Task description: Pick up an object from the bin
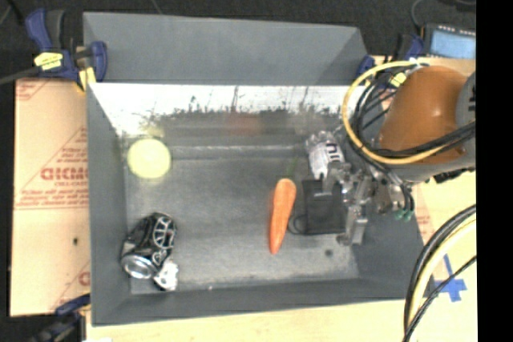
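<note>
Gripper [319, 212] beside one carrot [280, 214]; one can [149, 244], one ball [149, 158].

Bin floor [224, 196] lying open centrally, orange carrot [280, 215] blocking three o'clock, yellow ball [149, 158] sitting at ten, crushed can [150, 246] at eight.

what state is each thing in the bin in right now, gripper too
carrot: lying flat right of centre, thin end toward the near wall
yellow ball: resting on the floor at the far left, apart from the rest
black can: crushed, on its side in the near left corner, a small white piece against it
gripper: low in the bin at the right, beside the carrot; contact cannot be told
</note>
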You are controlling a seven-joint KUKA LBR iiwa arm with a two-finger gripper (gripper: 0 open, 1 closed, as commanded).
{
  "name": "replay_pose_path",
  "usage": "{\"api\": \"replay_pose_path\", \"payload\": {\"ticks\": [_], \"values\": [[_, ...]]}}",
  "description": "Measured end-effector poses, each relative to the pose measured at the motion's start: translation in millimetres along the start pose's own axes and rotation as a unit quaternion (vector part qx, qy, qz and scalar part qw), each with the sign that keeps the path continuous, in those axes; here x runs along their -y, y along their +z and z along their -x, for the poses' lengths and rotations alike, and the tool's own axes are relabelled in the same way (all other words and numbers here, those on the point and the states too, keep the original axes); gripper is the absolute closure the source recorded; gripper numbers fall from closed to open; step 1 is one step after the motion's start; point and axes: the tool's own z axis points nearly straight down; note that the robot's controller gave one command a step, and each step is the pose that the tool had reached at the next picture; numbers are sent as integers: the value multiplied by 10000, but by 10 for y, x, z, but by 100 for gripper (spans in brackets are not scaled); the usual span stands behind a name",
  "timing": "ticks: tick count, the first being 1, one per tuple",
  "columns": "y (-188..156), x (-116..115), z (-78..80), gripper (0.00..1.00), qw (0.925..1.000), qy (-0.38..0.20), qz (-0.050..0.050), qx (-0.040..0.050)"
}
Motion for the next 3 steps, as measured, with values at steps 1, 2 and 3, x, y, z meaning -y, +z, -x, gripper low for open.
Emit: {"api": "replay_pose_path", "payload": {"ticks": [1, 2, 3], "values": [[-43, -3, 19, 0, 10000, -14, -7, 38], [321, 29, 69, 0, 9995, -293, -15, 68], [645, -145, 105, 0, 10000, -29, -3, 36]]}}
